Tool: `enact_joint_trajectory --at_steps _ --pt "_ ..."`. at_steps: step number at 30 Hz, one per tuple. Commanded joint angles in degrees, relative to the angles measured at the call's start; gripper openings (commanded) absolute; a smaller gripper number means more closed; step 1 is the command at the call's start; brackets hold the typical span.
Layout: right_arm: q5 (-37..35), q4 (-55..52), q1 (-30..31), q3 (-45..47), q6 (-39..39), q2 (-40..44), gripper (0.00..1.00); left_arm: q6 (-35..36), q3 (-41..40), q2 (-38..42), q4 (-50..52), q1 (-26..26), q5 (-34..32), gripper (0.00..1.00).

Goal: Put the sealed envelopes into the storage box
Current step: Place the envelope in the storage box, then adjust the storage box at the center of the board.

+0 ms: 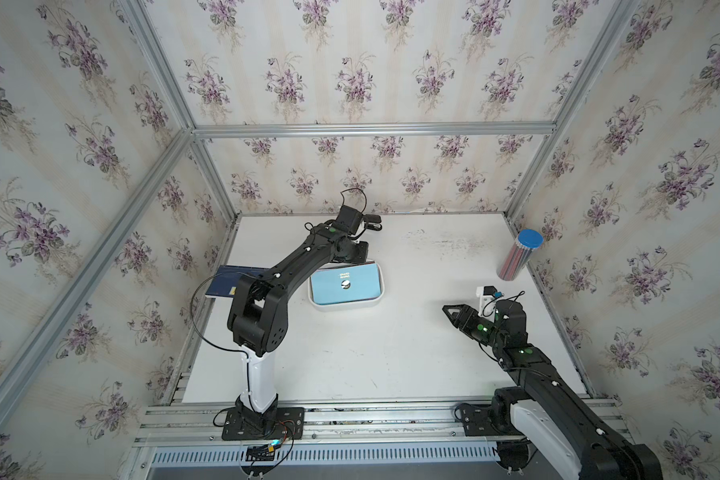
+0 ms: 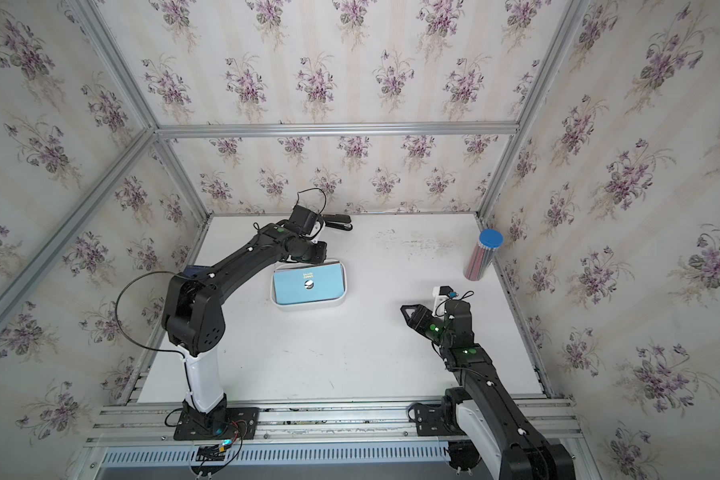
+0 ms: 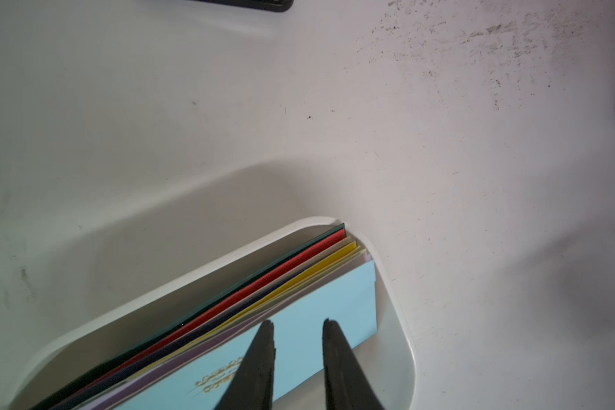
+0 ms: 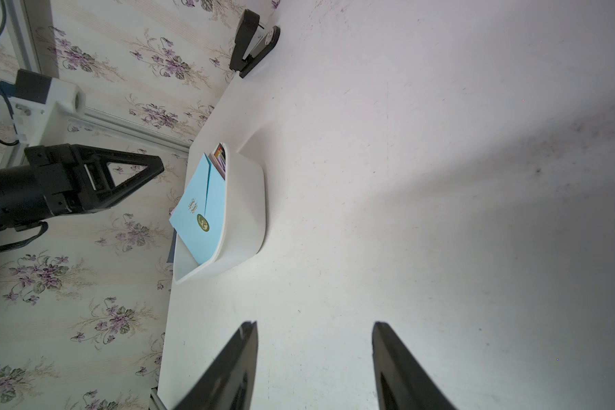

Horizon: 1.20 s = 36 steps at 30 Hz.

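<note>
The white storage box (image 1: 346,306) (image 2: 308,302) sits mid-table. Inside it lie several sealed envelopes, stacked; green, red, navy and yellow edges (image 3: 292,262) show along one side. On top is a light blue envelope (image 1: 329,286) (image 2: 292,286) (image 3: 334,294) with a round seal, lying slightly tilted (image 4: 199,209). My left gripper (image 3: 297,324) (image 4: 158,167) hovers just above the box's far end, mostly closed, nothing between its fingers. My right gripper (image 1: 446,308) (image 2: 404,308) (image 4: 315,324) is open and empty over bare table, to the right of the box.
A dark blue book (image 1: 225,284) lies at the table's left edge, partly under the left arm. A black stapler (image 1: 373,222) (image 2: 337,222) (image 4: 254,46) sits by the back wall. A clear blue-lidded pencil tube (image 1: 518,257) (image 2: 483,257) stands at the right edge.
</note>
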State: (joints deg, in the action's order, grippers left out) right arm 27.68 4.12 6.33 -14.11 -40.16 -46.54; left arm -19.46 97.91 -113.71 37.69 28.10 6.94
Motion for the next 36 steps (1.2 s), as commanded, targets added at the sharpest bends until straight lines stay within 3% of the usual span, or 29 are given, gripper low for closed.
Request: enact_joint_trajectory --at_steps 1,13,24,36 --pt "0.27 1.00 -0.02 0.05 -0.17 -0.29 0.56 -3.71 1.40 -1.83 -1.40 1.38 -3.95 0.26" --pt "0.93 1.35 -0.02 1.76 -1.50 0.93 0.56 -4.59 7.14 -7.91 0.81 3.56 -7.89 0.26" --pt "0.95 1.39 -0.01 2.90 -2.25 1.98 0.56 -5.07 7.03 -9.86 1.22 4.94 -9.50 0.27" --pt "0.99 2.17 -0.03 3.50 -2.29 1.00 0.56 -4.26 4.45 -6.57 1.00 6.70 -12.23 0.33"
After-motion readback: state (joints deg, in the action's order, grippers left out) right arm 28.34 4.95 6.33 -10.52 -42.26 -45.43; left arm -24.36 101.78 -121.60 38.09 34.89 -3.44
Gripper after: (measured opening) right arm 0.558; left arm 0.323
